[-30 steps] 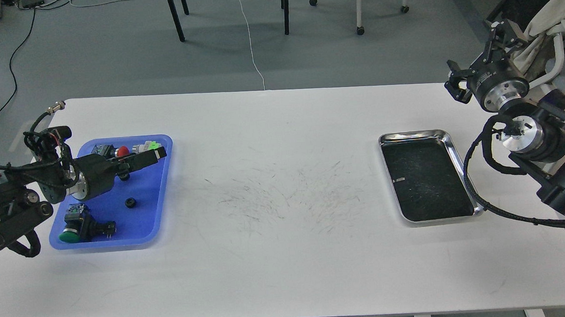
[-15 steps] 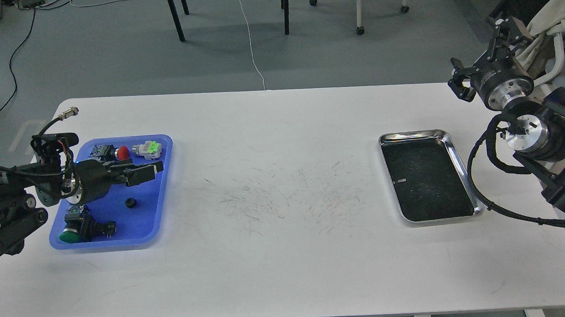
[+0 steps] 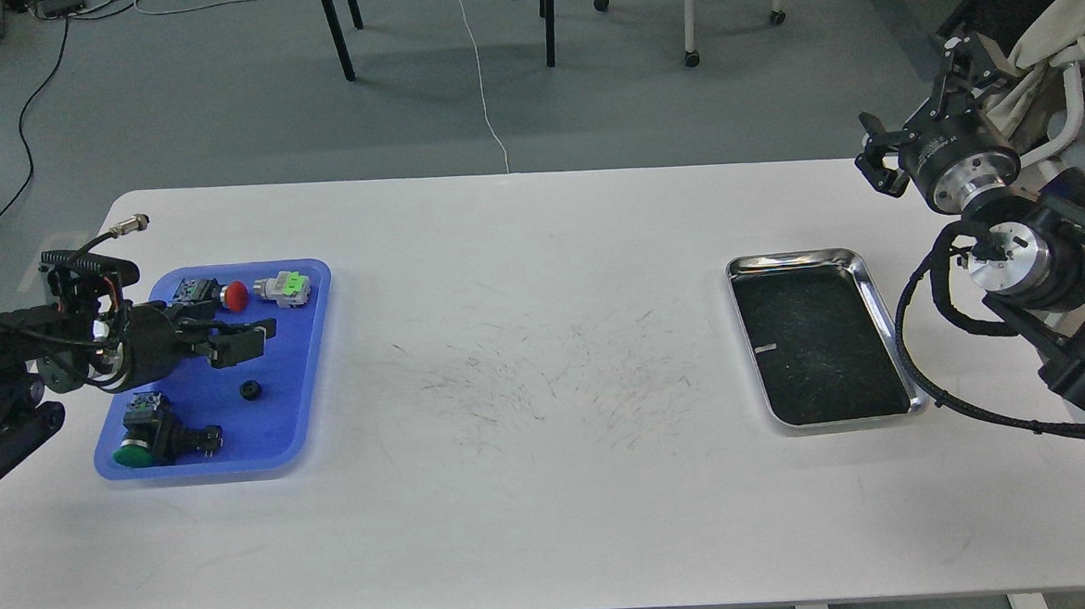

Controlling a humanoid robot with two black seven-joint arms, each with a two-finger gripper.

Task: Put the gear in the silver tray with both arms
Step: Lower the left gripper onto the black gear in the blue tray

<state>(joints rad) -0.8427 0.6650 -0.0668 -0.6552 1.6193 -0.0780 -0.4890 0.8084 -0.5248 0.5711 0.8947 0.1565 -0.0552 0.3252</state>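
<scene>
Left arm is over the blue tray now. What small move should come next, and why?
Probably lower the left gripper slightly toward the small black gear, which lies loose on the blue tray just in front of and below the fingertips. The gripper holds nothing visible, and the silver tray has no gear in it. The right gripper is raised off to the far right, away from the table.

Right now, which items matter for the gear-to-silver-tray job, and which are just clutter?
Job:
small black gear in the blue tray
silver tray
left hand
right hand

Clutter:
green pushbutton
red pushbutton
green-grey switch
</scene>
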